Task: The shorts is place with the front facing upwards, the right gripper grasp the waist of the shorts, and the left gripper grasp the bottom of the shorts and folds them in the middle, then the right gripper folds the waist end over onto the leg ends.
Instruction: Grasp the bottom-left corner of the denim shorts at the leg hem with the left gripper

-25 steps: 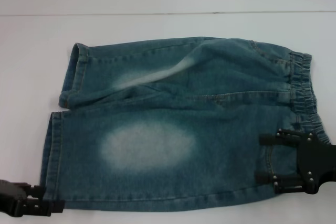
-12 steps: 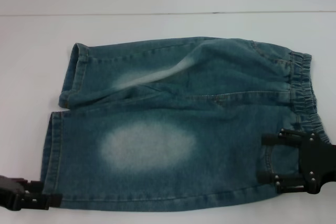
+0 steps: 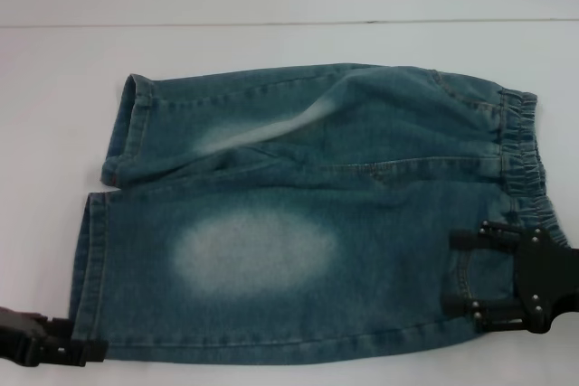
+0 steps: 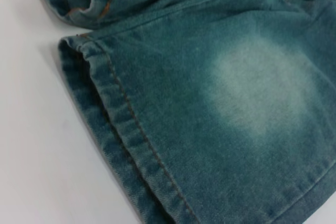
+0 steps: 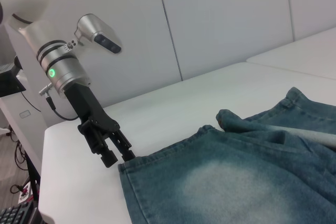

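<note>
The shorts (image 3: 308, 214) lie flat on the white tabletop (image 3: 271, 42), front side up, with the puckered waist (image 3: 520, 155) toward the robot's right and the two hemmed leg ends (image 3: 90, 268) toward its left. The right gripper (image 3: 461, 273) is over the near corner of the waist, its two fingers (image 3: 466, 240) apart and lying above the denim beside a pocket, so the jaws are wide. The left gripper (image 5: 118, 156) is at the near corner of the closer leg hem, low on the tabletop, with its jaws wide apart and just at the cloth edge.
</note>
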Tool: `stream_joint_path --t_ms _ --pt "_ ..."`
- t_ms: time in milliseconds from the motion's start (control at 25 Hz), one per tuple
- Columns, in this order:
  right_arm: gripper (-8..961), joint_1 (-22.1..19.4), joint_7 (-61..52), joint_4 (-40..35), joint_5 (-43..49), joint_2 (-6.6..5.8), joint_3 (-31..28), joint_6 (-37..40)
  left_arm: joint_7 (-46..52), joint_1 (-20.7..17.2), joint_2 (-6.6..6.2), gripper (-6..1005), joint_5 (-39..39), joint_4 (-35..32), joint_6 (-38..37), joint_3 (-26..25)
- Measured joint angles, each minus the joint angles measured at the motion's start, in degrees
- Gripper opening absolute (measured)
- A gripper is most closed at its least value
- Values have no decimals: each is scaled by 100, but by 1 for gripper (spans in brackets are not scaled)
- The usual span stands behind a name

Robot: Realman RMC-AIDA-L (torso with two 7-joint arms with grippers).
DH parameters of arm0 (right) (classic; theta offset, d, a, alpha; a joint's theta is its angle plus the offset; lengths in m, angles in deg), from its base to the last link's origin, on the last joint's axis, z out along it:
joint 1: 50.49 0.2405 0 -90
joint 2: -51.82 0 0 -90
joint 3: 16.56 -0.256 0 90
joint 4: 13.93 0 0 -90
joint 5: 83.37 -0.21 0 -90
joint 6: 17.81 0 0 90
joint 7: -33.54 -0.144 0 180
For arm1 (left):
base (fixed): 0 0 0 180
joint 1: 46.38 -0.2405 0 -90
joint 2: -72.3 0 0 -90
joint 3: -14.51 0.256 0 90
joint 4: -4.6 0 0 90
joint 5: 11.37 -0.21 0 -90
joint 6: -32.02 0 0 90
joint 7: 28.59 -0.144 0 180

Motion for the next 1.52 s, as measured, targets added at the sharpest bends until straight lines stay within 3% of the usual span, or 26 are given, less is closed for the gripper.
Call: stream_joint_path --t_ms 760,960,1200,1320,1360,1440,1520 --pt "928 21 -11 1 0 -8 2 -93 19 204 62 853 -22 51 2 148" --pt "927 23 -42 -4 0 -11 2 -106 -178 224 76 663 -7 8 39 318" --pt "927 -22 -158 -14 -37 -23 -86 -4 -167 242 85 527 -27 8 104 450" --pt "927 -45 -508 -27 -51 -113 -417 386 -159 242 88 459 -39 -5 83 496" --pt "927 -71 -794 -3 -54 -236 -803 713 -155 232 92 436 -39 -6 91 565" --pt "927 -96 -967 23 -54 -309 -1007 831 -142 233 98 374 -30 -5 98 588" --pt "928 -179 -1364 59 -52 -482 -1362 902 -102 249 103 311 3 -3 119 597"
